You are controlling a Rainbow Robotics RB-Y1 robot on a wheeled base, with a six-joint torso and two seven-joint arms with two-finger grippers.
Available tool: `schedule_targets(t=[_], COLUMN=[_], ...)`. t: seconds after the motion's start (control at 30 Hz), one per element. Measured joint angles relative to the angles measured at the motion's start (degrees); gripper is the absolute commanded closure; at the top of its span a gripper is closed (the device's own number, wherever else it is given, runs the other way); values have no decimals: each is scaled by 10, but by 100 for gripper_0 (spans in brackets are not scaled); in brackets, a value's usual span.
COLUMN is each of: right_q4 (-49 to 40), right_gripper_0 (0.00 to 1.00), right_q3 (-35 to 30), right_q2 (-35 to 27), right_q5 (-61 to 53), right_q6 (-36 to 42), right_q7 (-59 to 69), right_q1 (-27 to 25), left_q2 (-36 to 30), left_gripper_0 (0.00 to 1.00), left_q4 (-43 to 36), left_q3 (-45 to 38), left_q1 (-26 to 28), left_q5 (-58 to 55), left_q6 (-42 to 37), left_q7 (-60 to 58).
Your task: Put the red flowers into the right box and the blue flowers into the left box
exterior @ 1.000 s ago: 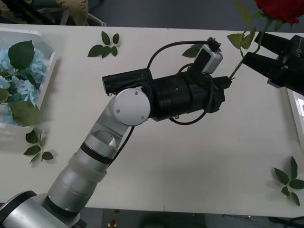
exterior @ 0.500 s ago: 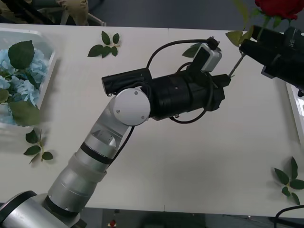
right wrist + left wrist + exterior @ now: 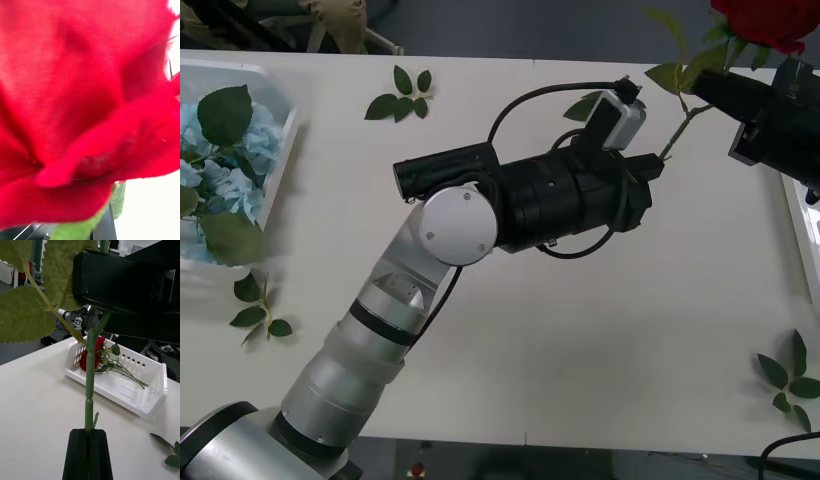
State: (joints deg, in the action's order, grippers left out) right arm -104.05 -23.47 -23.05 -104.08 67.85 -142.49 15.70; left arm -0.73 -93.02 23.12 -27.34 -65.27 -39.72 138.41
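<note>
**Handing a rose across, both pincers on one stem**

I judge this to be the hand-over step: one red rose (image 3: 765,18) is passing from my left arm to my right, on its way to the right box.

Largest first, the table (image 3: 510,350) carries both boxes at its far sides. The left box (image 3: 280,135) holds blue flowers (image 3: 235,185) with big green leaves lying on them. The right box (image 3: 150,405), a white slotted tray, already holds red roses (image 3: 92,354) lying flat, their stems trailing across the bottom.

My left gripper (image 3: 88,435) is reached out over the middle of the table toward the right, black fingers (image 3: 77,453) closed on the bottom end of the stem (image 3: 89,382). My right gripper (image 3: 715,85) is clamped on the same stem higher up, just under the bloom, which sits close against its wrist camera (image 3: 75,93).

The next move, as I read it, calls for my left fingers to let go cleanly so the stem does not bend, then for the right arm to carry the rose over its box.

Loose leaf sprigs (image 3: 402,95) lie scattered on the table.
</note>
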Motion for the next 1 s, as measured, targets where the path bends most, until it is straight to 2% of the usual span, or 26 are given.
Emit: schedule_targets(t=[0.1, 0.13, 0.17, 0.2, 1.0], right_q4=[0, 0, 0, 0, 0], right_gripper_0=[100, 100, 100, 100, 100], right_q3=[0, 0, 0, 0, -9], right_q2=[0, 0, 0, 0, 0], right_q5=[0, 0, 0, 0, 23], right_q6=[0, 0, 0, 0, 1], right_q7=[0, 0, 0, 0, 11], right_q1=[0, 0, 0, 0, 0], left_q2=[0, 0, 0, 0, -3], left_gripper_0=[99, 42, 18, 0, 0], left_q4=[0, 0, 0, 0, 0], left_q3=[0, 0, 0, 0, 0], left_q1=[0, 0, 0, 0, 0], left_q5=[0, 0, 0, 0, -1], left_q6=[0, 0, 0, 3, 19], left_q7=[0, 0, 0, 0, 0])
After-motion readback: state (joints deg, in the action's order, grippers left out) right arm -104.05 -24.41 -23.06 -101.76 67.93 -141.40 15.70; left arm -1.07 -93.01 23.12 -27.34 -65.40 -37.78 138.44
